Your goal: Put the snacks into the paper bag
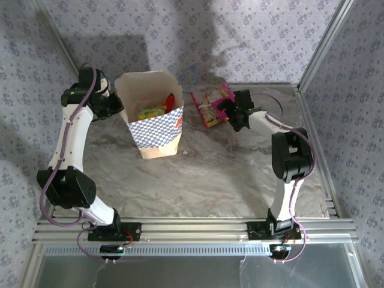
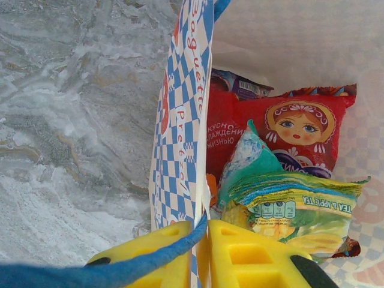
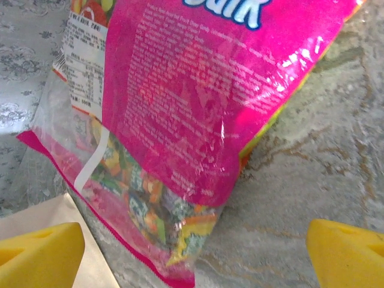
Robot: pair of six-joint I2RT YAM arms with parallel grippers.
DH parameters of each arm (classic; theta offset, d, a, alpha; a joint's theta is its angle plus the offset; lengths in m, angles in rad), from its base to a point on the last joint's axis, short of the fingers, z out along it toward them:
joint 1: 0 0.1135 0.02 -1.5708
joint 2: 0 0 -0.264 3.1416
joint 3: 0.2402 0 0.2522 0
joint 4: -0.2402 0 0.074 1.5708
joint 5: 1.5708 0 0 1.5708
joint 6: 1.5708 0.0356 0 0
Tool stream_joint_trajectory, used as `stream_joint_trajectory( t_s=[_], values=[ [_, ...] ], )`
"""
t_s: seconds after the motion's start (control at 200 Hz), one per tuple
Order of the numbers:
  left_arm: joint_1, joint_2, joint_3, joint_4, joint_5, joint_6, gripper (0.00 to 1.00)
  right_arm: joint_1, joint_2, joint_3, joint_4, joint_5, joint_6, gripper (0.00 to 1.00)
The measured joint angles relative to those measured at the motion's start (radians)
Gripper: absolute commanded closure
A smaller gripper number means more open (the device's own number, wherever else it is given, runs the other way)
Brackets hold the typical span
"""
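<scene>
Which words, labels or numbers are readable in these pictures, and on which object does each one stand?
"Baguette": blue-white checked side of the tan paper bag.
"Pretzel": same side, lower.
"ЖИЗНЬЮ": red plastic packet with a doll face; the lines above are partly hidden.
Green-yellow packet: upside-down print, too blurred to read.
Magenta plastic packet: large white letters cut off, small print too fine to read.

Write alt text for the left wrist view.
The left gripper pinches the wall of the paper bag at its blue cord handle. Inside lie a red packet with a doll's face, a teal-white packet and a green-yellow packet; marbled table shows outside it.
</scene>
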Motion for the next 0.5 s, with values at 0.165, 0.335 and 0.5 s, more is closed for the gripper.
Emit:
stream_joint_trajectory(
  t_s=[0.165, 0.335, 0.5],
  values=[
    [0.001, 0.000, 0.000, 0.000, 0.000, 0.000, 0.85, -0.009, 0.080, 0.069, 0.000, -0.019, 0.008, 0.04],
    [0.001, 0.000, 0.000, 0.000, 0.000, 0.000, 0.85, -0.019, 0.156, 0.133, 0.000, -0.047, 0.012, 0.05],
    [0.002, 0.000, 0.000, 0.000, 0.000, 0.003, 0.85, -0.023, 0.210, 0.185, -0.005, -0.060, 0.019, 0.06]
  ],
)
